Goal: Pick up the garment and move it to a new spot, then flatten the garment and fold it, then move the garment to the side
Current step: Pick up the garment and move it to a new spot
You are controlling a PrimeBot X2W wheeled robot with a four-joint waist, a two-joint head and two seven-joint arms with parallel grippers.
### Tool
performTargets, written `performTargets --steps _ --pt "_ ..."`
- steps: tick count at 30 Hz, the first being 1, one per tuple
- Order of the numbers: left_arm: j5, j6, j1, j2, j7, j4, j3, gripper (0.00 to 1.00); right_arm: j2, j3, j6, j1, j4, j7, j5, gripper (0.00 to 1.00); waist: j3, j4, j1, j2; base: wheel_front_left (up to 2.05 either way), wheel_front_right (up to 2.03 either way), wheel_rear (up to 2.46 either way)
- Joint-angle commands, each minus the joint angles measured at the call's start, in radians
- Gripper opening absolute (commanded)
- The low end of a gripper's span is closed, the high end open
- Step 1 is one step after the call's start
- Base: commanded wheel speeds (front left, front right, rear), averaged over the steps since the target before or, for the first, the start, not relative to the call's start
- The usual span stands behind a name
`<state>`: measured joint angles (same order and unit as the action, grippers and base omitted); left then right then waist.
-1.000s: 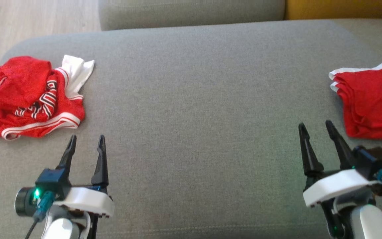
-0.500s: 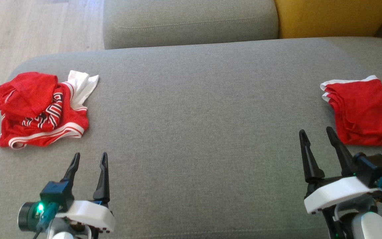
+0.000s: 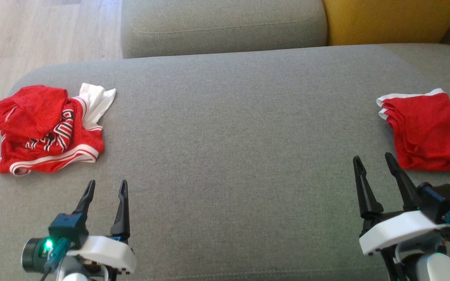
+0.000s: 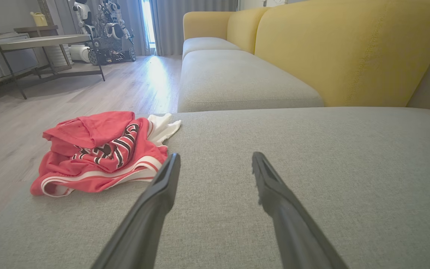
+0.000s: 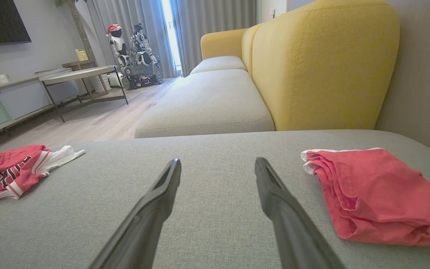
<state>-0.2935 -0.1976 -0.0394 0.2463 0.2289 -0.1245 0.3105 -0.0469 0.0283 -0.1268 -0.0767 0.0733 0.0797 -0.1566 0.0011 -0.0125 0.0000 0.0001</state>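
Left gripper (image 3: 107,182): jaws spread wide, nothing between them. It sits at the near left over the grey seat cushion (image 3: 240,136). Cannot tell whether the fingertips touch the fabric.

Right gripper (image 3: 373,157): jaws equally wide and empty, at the near right of the same cushion.

Crumpled garment (image 3: 47,130): red mesh cloth in a loose heap at the cushion's left end, close to the rounded edge. White trim bands run along its near hem, black-and-white striped lettering shows in the folds, and a white flap sticks out at the far right corner. It lies just ahead and left of the left gripper's tips, apart from them.

Folded garment (image 3: 430,134): plain red with a white edge at its far corner, lying flat in stacked layers at the cushion's right end. It is near the right gripper, just ahead and to its right, not touching.

A wide stretch of bare cushion lies between the two garments. Yellow backrest (image 3: 389,19) beyond, wooden floor (image 3: 33,35) at far left.
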Motion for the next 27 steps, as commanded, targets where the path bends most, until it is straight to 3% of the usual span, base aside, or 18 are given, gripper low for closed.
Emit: performTargets --steps 1,19,27 --pt "-0.010 -0.006 0.044 0.021 0.000 0.029 -0.035 1.00 -0.003 0.023 -0.004 0.028 0.043 0.001 0.005 1.00 0.001 0.000 0.0000 -0.0001 0.00 0.00 0.00" --pt "-0.016 -0.012 0.056 0.027 0.002 0.029 -0.027 1.00 -0.003 0.019 -0.004 0.030 0.045 0.002 0.004 1.00 0.007 0.009 0.0000 -0.0001 0.00 0.00 0.00" --pt "-0.019 -0.017 0.081 0.023 0.004 0.028 -0.025 1.00 -0.003 0.028 -0.004 0.028 0.071 0.005 0.004 1.00 0.017 0.087 0.0000 -0.0001 0.00 0.00 0.00"
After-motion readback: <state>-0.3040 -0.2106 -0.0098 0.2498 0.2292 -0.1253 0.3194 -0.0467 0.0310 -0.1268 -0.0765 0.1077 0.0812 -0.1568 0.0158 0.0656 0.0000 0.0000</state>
